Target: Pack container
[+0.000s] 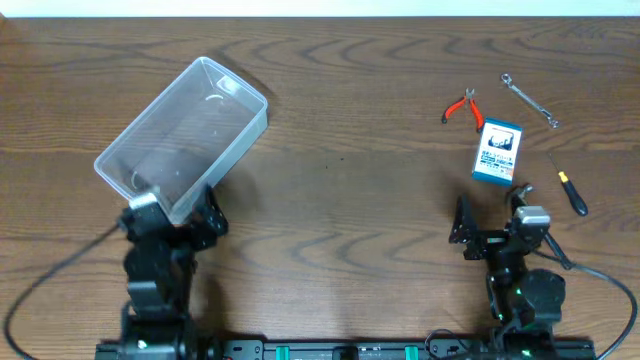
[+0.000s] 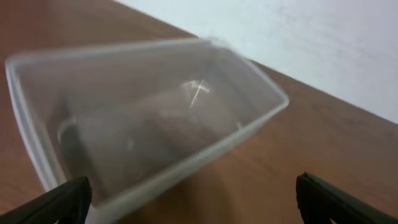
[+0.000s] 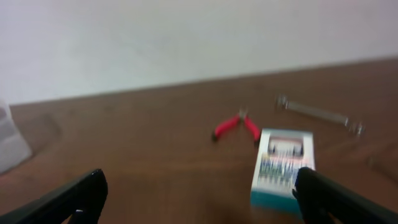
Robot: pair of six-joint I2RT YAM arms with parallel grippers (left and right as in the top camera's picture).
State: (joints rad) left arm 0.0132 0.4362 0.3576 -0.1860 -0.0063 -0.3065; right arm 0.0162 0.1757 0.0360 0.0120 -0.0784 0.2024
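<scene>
Container (image 1: 185,125), clear plastic, is lying at an angle in the upper left of the overhead frame. Its near corner is reaching down to the left gripper (image 1: 178,213). That gripper is standing spread wide and gripping nothing. In the left wrist view the container's corner is showing just above one dark fingertip, and I cannot tell whether the two are touching.

At lower right the right gripper (image 1: 490,215) is also gaping wide and empty, pointing toward a blue-and-white box (image 1: 497,152) just ahead of it. Beyond the box, red-handled pliers (image 1: 461,107) and a wrench (image 1: 528,99) are lying toward the upper right, and a screwdriver (image 1: 572,191) is lying near the right edge. A broad stretch of wooden table (image 1: 340,190) is running across the middle of the frame between the container and the tools.
</scene>
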